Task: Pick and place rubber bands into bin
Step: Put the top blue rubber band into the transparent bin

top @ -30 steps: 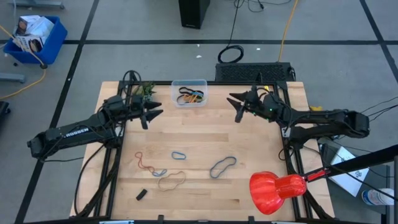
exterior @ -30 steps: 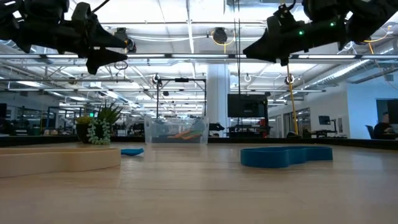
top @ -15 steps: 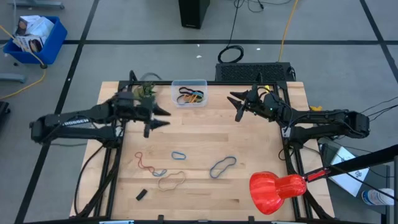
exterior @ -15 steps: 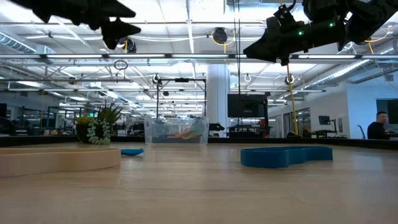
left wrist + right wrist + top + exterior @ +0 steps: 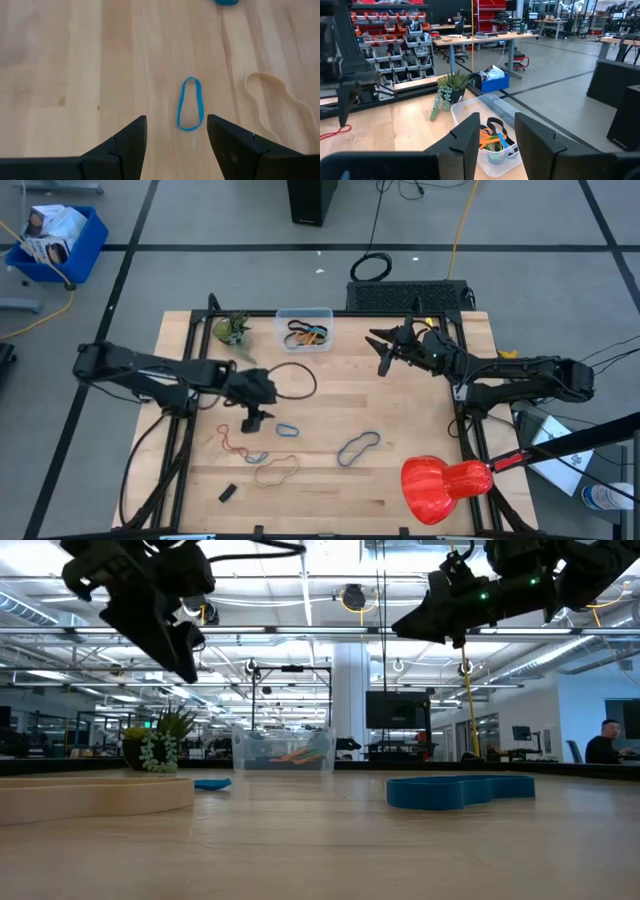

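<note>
We have the left hand (image 5: pixel 256 418) out over the middle of the desk (image 5: pixel 400 395), pointing down, fingers apart with nothing between them. Its wrist camera looks straight at a blue rubber band (image 5: pixel 190 104) lying flat on the wood just ahead of the fingertips (image 5: pixel 131 134); a tan band (image 5: pixel 272 102) lies beside it. From above, that blue band (image 5: pixel 288 429) sits just beside the left hand, not touching it.

Other loose bands we see on the desk: a red one (image 5: pixel 231 440) near the left edge, a tan one (image 5: pixel 275 471) toward the front, and a blue-grey one (image 5: pixel 358 447) further right. A small black block (image 5: pixel 228 492) lies at the front left.

The bin (image 5: pixel 305 328) stands at the back edge of the desk, already holding several bands, orange and black among them (image 5: pixel 492 136). A small plant (image 5: pixel 232 329) stands left of it.

The right hand (image 5: pixel 382 352) waits raised over the back right of the desk, fingers apart, empty, facing the bin. A red object (image 5: pixel 446 485) sits at the front right corner.
</note>
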`<state>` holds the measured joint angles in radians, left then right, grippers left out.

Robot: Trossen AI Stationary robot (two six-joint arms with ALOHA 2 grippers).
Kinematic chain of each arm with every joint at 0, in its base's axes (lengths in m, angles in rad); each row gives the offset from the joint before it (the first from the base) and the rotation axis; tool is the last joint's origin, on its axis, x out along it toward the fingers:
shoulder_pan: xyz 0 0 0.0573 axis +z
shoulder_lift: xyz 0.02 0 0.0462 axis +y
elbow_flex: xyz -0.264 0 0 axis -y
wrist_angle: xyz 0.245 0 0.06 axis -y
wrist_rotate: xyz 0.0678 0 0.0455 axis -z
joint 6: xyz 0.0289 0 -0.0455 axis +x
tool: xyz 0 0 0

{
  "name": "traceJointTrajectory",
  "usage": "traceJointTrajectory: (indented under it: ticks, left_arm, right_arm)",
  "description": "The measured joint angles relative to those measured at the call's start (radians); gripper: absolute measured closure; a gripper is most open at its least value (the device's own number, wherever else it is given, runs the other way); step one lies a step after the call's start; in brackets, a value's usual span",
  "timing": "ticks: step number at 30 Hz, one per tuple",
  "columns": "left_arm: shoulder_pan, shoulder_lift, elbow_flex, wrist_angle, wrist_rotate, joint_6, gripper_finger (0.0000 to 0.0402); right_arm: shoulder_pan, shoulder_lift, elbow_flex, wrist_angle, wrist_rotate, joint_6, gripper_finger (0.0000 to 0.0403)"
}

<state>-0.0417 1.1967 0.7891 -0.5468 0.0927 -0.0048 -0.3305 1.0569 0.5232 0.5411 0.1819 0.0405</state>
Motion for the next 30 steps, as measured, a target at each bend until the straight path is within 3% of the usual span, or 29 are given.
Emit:
traceJointTrajectory:
  ticks: [10,19,30]
  left_arm:
    - [-0.039,0.133,0.000,0.029,0.055,0.008,0.0188]
    - [-0.056,0.230,0.000,0.029,-0.076,-0.113,0.0188]
    - [-0.068,0.344,0.000,0.102,-0.072,-0.285,0.0188]
  right_arm:
    - [-0.017,0.000,0.000,-0.006,0.001,0.000,0.0287]
    - [-0.026,0.000,0.000,-0.016,0.000,-0.007,0.0287]
    - [-0.029,0.000,0.000,-0.046,0.000,-0.024,0.0287]
